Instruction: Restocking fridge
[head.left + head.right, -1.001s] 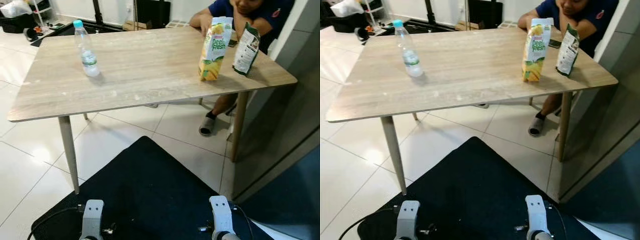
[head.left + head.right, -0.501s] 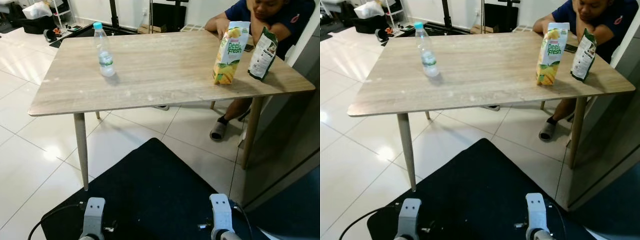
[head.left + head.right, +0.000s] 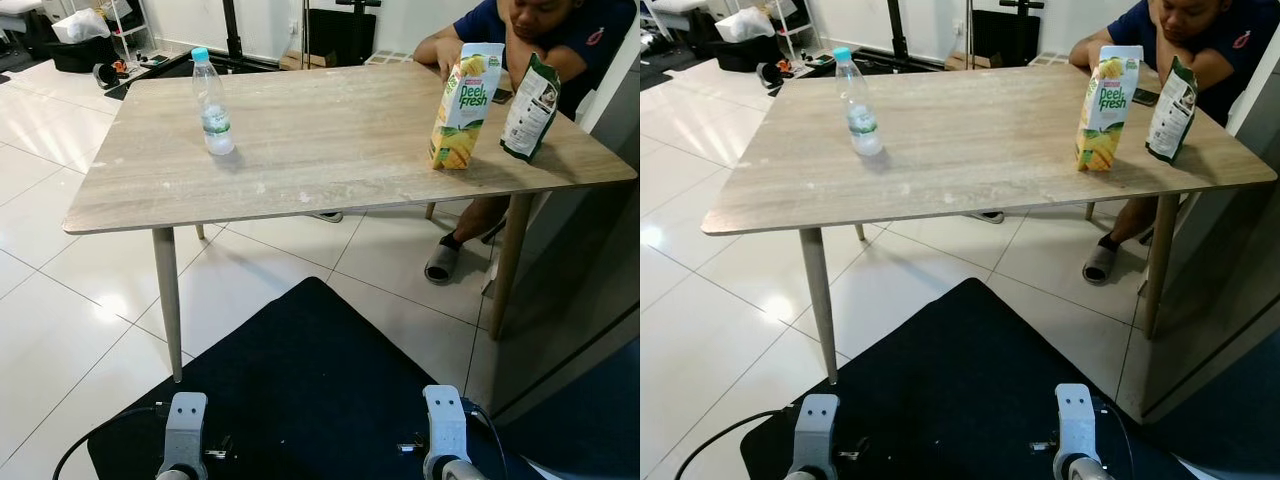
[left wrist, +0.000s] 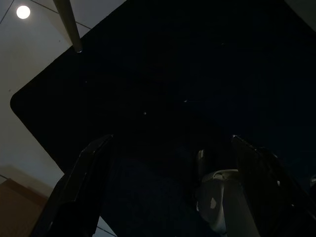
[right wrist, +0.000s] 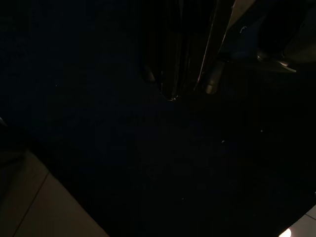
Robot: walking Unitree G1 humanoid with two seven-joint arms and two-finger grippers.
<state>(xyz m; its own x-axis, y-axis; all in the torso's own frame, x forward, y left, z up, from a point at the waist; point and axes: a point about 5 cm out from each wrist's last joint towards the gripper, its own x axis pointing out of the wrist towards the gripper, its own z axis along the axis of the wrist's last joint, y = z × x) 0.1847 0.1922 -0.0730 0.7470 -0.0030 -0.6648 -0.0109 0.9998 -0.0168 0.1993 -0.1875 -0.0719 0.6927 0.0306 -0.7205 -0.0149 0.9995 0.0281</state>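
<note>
Both arms hung idle low over the black mat (image 3: 310, 380): the left gripper (image 4: 168, 192) had its two dark fingers spread wide apart with nothing between them, while the right wrist view was too dark to tell how the right gripper's fingers stood. Well ahead of and above both grippers, on the wooden table (image 3: 330, 150), the juice carton (image 3: 458, 105) stood upright, long axis vertical, printed face towards the robot, ahead of the right arm. A green pouch (image 3: 528, 95) stood just beside it, a person (image 3: 545, 35) sat behind them, and the water bottle (image 3: 212, 103) stood upright, cap up, ahead of the left arm
</note>
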